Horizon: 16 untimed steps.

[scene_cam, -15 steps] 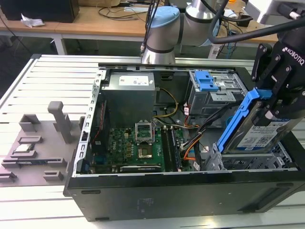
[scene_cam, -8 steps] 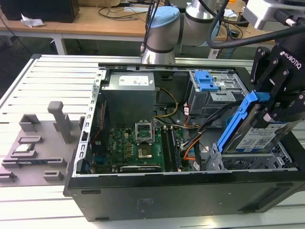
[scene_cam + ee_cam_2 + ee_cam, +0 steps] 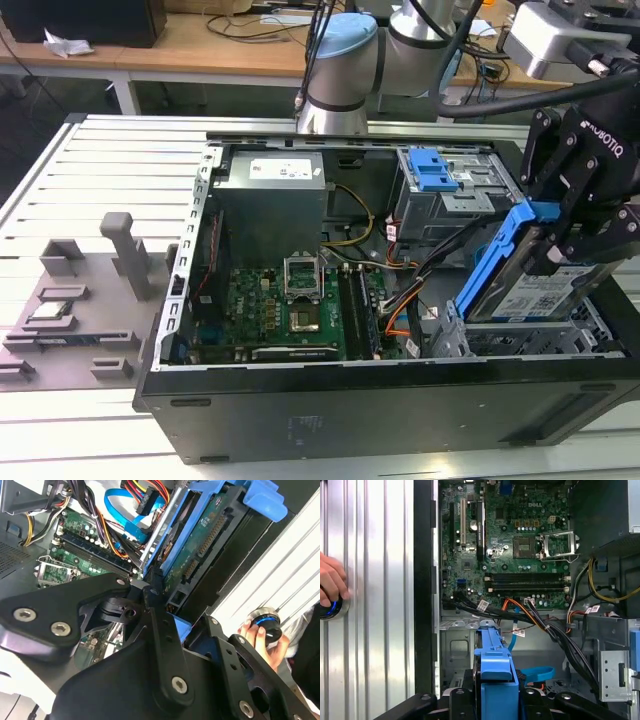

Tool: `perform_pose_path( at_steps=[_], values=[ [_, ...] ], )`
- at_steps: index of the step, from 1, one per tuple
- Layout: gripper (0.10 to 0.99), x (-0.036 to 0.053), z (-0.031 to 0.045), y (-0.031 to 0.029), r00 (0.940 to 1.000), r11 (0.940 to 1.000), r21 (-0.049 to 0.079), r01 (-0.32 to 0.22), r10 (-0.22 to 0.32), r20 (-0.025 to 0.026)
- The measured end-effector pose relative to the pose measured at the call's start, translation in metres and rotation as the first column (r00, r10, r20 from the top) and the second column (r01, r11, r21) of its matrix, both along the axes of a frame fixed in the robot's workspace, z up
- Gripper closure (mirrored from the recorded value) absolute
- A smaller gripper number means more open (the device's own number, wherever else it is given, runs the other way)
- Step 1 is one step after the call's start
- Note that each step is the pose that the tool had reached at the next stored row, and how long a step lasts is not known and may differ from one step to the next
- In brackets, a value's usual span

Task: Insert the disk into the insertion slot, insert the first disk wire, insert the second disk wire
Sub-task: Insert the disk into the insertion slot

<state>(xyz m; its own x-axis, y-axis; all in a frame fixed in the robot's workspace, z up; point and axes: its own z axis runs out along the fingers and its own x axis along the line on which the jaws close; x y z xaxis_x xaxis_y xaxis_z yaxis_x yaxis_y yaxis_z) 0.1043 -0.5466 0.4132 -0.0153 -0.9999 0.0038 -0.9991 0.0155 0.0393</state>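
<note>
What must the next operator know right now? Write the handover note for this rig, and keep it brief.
Gripper: shut on the disk, which it holds tilted over the insertion slot at the exterior view's right.
The second disk wire arches loose inside the computer case, apart from the disk.
Done: the disk is picked up and brought to the slot.
Left: the disk is not seated, and no wire is plugged into it.
Note: a person's hand rests on a round button beside the case.

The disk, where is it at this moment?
The disk is at the exterior view's right, held tilted by the gripper over the insertion slot in the computer case.
</note>
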Motion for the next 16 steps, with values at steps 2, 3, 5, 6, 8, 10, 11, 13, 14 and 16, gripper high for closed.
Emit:
perform_pose_path(
  at_steps=[2,3,5,6,8,10,11,13,14,16],
  values=[
    [0.706,0.0,0.0,0.0,1.0,1.0,0.0,0.0,0.0,0.0],
    [0.643,0.0,0.0,0.0,1.0,1.0,0.0,0.0,0.0,0.0001],
    [0.643,0.0,-0.0001,0.0,1.0,1.0,0.0,0.0,0.0,0.0],
    [0.643,0.0,-0.0001,0.0,1.0,1.0,-0.001,0.0,0.0,0.0],
    [0.659,0.0,0.0,0.0,1.0,1.0,-0.001,0.0,0.0,0.0],
    [0.788,0.0,-0.0001,0.0,1.0,1.0,-0.001,0.0,0.0,0.0],
    [0.788,0.0,-0.0001,0.0,1.0,1.0,-0.001,0.0,0.0,0.0],
    [0.98,0.0,-0.0001,0.0,1.0,1.0,-0.002,0.0,0.0,0.0],
    [0.98,0.0,0.0,0.0,1.0,1.0,-0.002,0.0,0.0,0.0],
    [0.98,0.0,0.0,0.0,1.0,1.0,-0.002,0.0,0.0,0.0]
  ],
)
